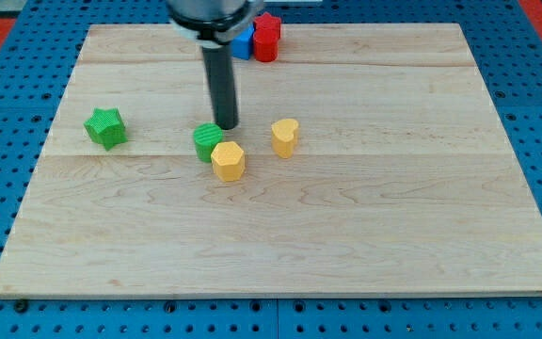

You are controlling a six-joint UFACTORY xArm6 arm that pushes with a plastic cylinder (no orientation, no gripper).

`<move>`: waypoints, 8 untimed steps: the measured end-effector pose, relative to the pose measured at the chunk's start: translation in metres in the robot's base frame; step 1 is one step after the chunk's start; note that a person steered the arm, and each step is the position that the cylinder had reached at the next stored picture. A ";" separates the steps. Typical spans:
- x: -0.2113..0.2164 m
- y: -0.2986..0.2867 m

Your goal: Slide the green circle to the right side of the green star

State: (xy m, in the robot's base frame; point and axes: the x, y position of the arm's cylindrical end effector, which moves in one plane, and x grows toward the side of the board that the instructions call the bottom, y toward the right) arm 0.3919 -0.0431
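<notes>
The green circle (206, 141) sits near the middle of the wooden board, left of centre. The green star (105, 127) lies well to its left, near the board's left edge. My tip (228, 126) stands just right of and behind the green circle, touching or nearly touching its upper right edge. The rod rises from there to the view's top.
A yellow hexagon (228, 161) touches the green circle's lower right side. A yellow heart (284, 137) lies right of my tip. A blue block (244, 43) and a red block (267, 38) sit together at the board's top edge (346, 26).
</notes>
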 end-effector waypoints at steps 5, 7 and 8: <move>0.021 -0.074; 0.023 -0.108; 0.039 -0.108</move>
State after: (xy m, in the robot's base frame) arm 0.4310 -0.1516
